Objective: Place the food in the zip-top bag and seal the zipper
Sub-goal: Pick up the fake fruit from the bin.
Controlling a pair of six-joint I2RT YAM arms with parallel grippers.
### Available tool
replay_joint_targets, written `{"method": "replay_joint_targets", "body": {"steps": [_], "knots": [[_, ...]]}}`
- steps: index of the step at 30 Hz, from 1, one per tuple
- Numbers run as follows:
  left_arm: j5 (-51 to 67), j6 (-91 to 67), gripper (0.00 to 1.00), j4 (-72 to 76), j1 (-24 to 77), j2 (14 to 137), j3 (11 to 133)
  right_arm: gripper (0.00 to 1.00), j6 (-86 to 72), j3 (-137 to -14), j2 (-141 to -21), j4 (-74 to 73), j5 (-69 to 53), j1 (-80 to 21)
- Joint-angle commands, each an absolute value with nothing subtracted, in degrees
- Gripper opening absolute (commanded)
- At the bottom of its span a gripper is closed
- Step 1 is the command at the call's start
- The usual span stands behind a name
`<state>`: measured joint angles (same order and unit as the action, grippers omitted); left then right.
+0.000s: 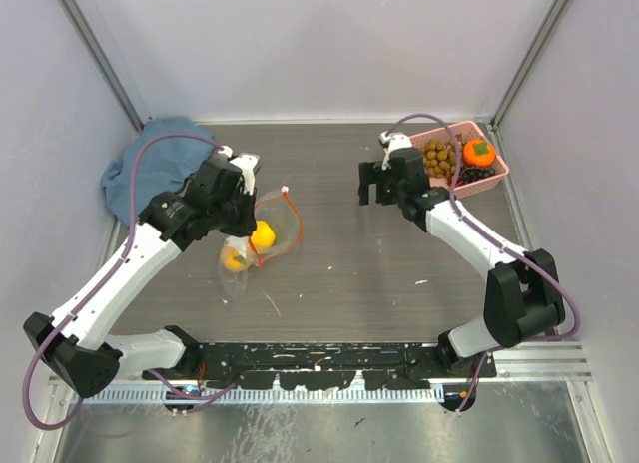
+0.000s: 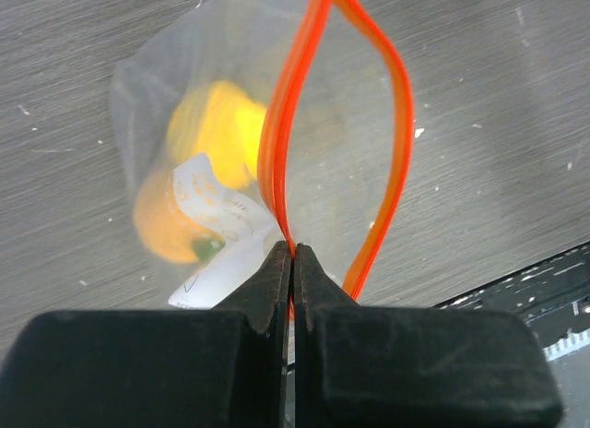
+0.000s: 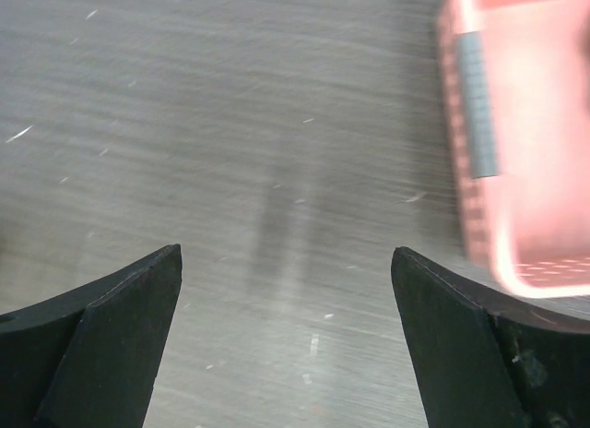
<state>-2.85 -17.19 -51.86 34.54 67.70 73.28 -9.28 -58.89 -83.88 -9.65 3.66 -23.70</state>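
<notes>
The clear zip-top bag [image 1: 270, 229] hangs from my left gripper [image 1: 250, 216], which is shut on one side of its orange-red zipper [image 2: 281, 142]. The bag's mouth gapes open in a loop. Inside it are a yellow fruit [image 2: 217, 133] and an orange-peach round fruit [image 2: 166, 227], which also show in the top view, yellow [image 1: 263, 233] and orange-peach [image 1: 235, 256]. The olive-brown grapes [image 1: 437, 159] and the orange fruit with a green top [image 1: 479, 152] lie in the pink basket [image 1: 499, 169]. My right gripper [image 1: 372, 192] is open and empty over bare table, just left of the basket [image 3: 479, 170].
A blue cloth [image 1: 150, 169] lies bunched at the back left, behind my left arm. A dark bunch of grapes [image 1: 475, 174] also lies in the basket. Grey walls close in the table on three sides.
</notes>
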Motion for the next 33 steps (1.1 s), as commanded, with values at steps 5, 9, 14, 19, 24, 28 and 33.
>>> {"method": "replay_joint_targets", "body": {"steps": [5,9,14,19,24,28,33], "knots": [[-4.5,-10.8,0.0,-55.5,34.8,69.8,78.0,0.99,-5.6,-66.0,-84.9,-7.0,10.5,-11.6],[-3.3,-8.8,0.0,-53.5,34.8,69.2,76.8,0.99,-6.0,-68.5,-87.8,-3.8,13.1,-6.3],[-3.8,-6.7,0.0,-51.0,34.8,66.3,73.7,0.99,-7.7,-70.4,-91.7,1.3,15.0,0.7],[-3.6,-5.9,0.0,-47.9,34.8,63.8,69.8,0.99,-8.0,-72.7,-96.2,5.1,14.6,6.3],[-3.7,-6.0,0.0,-47.5,34.8,63.4,67.7,0.97,-7.8,-77.1,-101.8,6.7,15.0,9.8],[-3.4,-6.1,0.0,-47.5,34.8,63.4,66.9,0.97,-7.9,-80.8,-106.7,7.5,14.4,11.7],[-4.2,-6.0,0.0,-47.5,34.8,63.8,66.6,0.97,-7.5,-84.8,-112.6,7.0,13.0,12.9]]}}
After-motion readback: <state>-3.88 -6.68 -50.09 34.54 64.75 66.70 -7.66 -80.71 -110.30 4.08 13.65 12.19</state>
